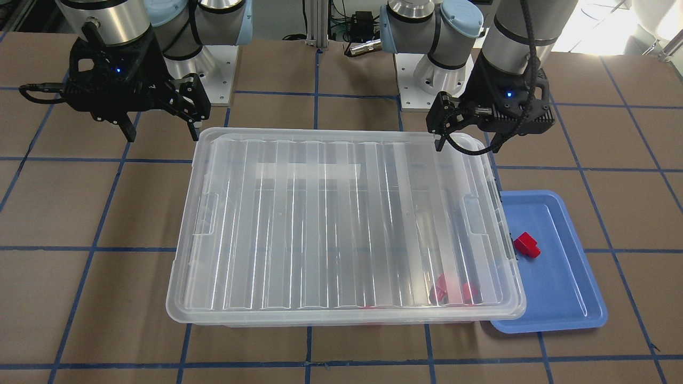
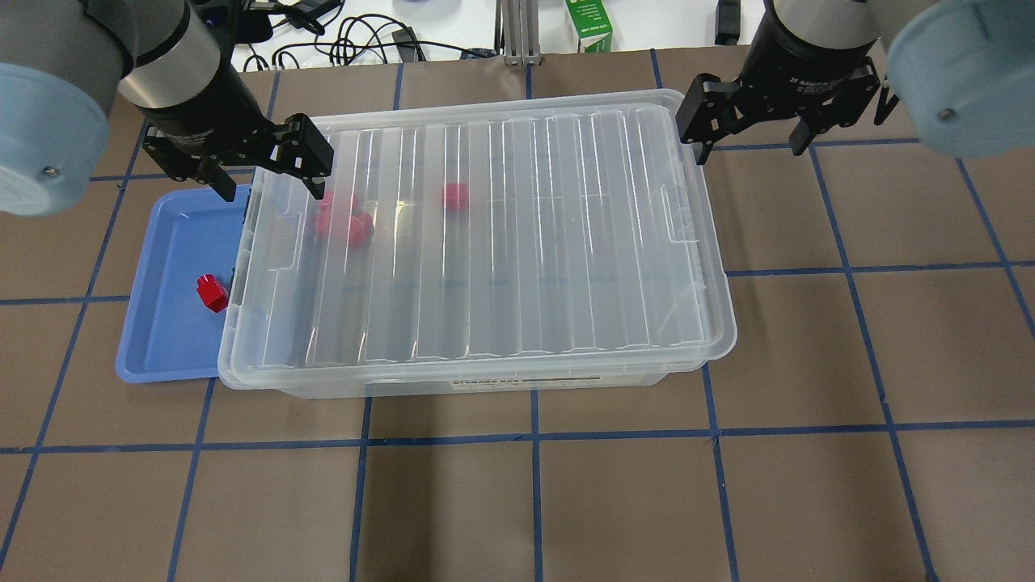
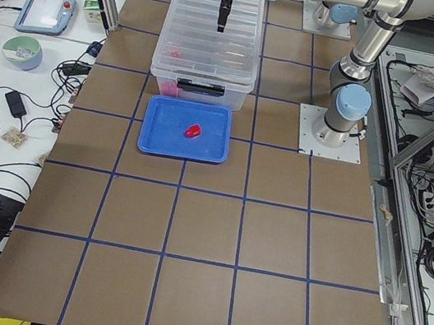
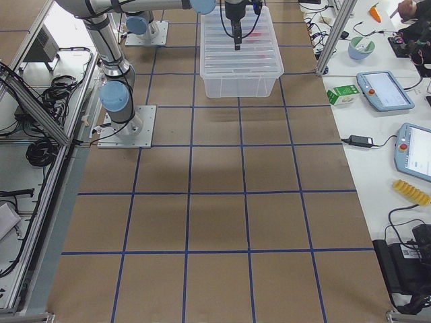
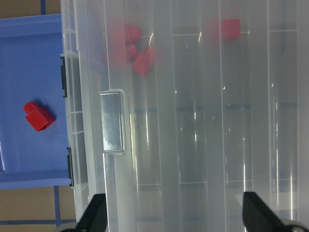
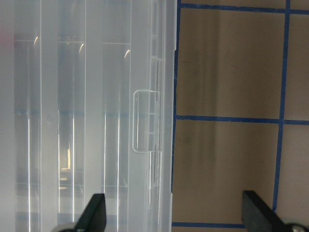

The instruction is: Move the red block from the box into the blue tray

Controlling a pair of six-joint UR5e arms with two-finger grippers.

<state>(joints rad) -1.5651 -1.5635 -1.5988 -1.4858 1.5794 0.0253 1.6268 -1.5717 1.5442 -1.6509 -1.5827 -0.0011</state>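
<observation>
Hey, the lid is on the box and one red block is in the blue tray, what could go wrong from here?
The lid looks slightly skewed on the box, so a lift from one end might tip or slide it. Its rim overhangs the blue tray; shifting either could knock the red block. The left gripper hangs open by the lid's corner and may strike it when descending.

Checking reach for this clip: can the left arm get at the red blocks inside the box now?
Probably not: the clear lid lies over the box, covering those red blocks.
</observation>
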